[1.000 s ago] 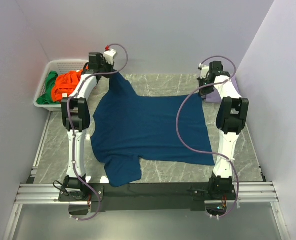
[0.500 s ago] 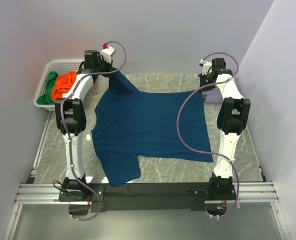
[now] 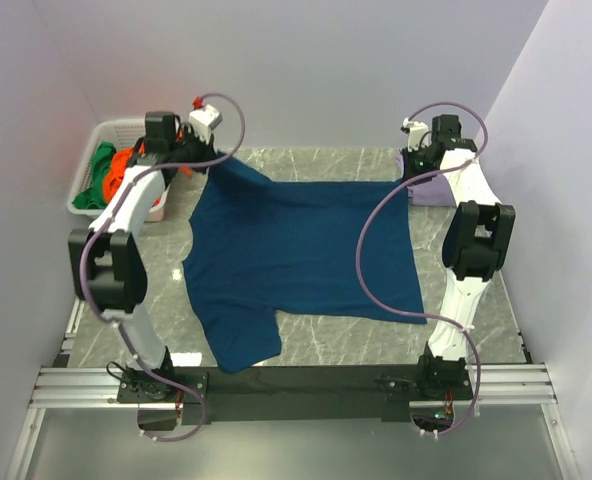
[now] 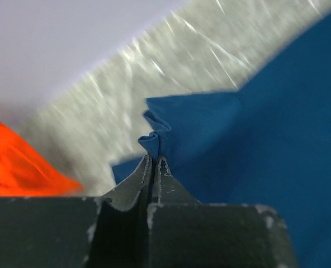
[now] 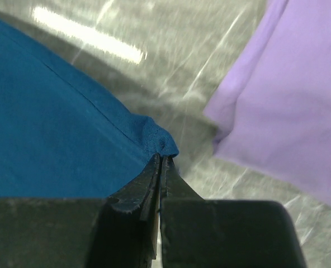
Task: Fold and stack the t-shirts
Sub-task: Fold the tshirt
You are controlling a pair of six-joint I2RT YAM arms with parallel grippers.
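Observation:
A large navy blue t-shirt [image 3: 296, 250] lies spread across the marble table, one sleeve hanging toward the near edge. My left gripper [image 3: 214, 160] is shut on its far left corner, and the pinched fold of navy cloth [image 4: 157, 139] bunches at the fingertips in the left wrist view. My right gripper [image 3: 408, 175] is shut on the far right corner, where the navy hem [image 5: 160, 139] puckers between the tips. Both corners are lifted and the far edge is stretched taut between them. An orange t-shirt [image 3: 126, 165] and a green one [image 3: 98, 170] sit in the basket.
A white slotted basket [image 3: 88, 205] stands at the far left beside the wall. A lilac cloth [image 3: 434, 190] lies at the far right, just beyond the right gripper, and fills the right of the right wrist view [image 5: 288, 100]. Walls close in on three sides.
Both arms have moved up, the left one farther, lifting the navy t-shirt's far edge higher. Both grips stay shut.

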